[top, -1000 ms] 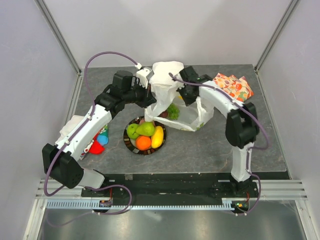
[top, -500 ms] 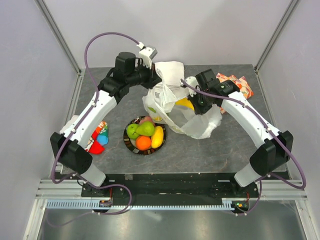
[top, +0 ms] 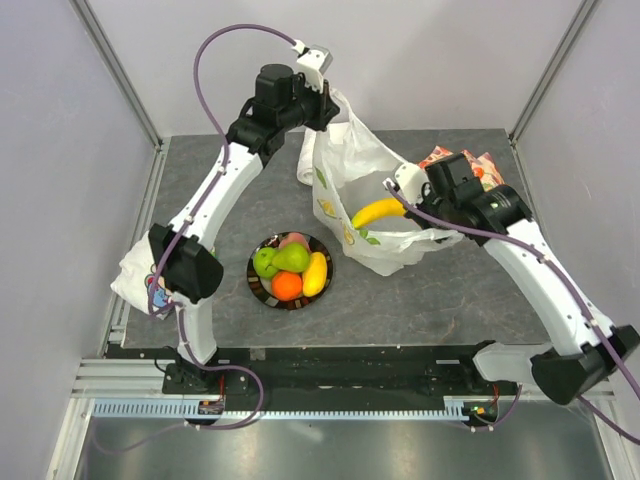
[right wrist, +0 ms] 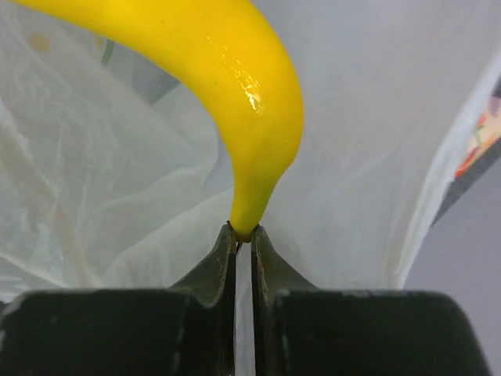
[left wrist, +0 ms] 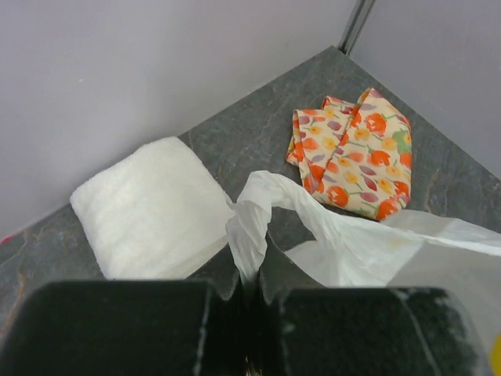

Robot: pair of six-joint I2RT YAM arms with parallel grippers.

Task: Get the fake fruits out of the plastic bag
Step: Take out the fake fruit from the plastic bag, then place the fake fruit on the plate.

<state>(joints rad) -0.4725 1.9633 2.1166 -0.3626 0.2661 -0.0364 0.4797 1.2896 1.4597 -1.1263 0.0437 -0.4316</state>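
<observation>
Left end effector (left wrist: 249, 286): fully closed, pinching a twisted loop handle of the plastic bag (top: 372, 180). The arm is raised high at the back of the counter (top: 420, 300), so the bag hangs from that handle with its lower part resting on the counter.

Right end effector (right wrist: 243, 239): nearly closed, fingertips clamped on the tip of a yellow banana (right wrist: 243, 94). The rest of the banana sticks out away from the fingers. From the top camera the banana (top: 378, 213) lies inside the bag's outline, and the wrist camera shows bag film behind it on all sides. Can't tell whether it is clear of the bag mouth.

A dark-rimmed plate (top: 256, 285) sits near the bag, on the left-arm side and apart from it. It holds a green apple (top: 264, 262), green pear (top: 291, 258), orange (top: 287, 286), a long yellow fruit (top: 315, 273) and a pink round one (top: 293, 240) at the far edge.

A folded white cloth roll (left wrist: 149, 207) lies behind the bag at the back of the counter. Orange flower-patterned fabric (left wrist: 356, 153) lies beside it in the back right corner.
</observation>
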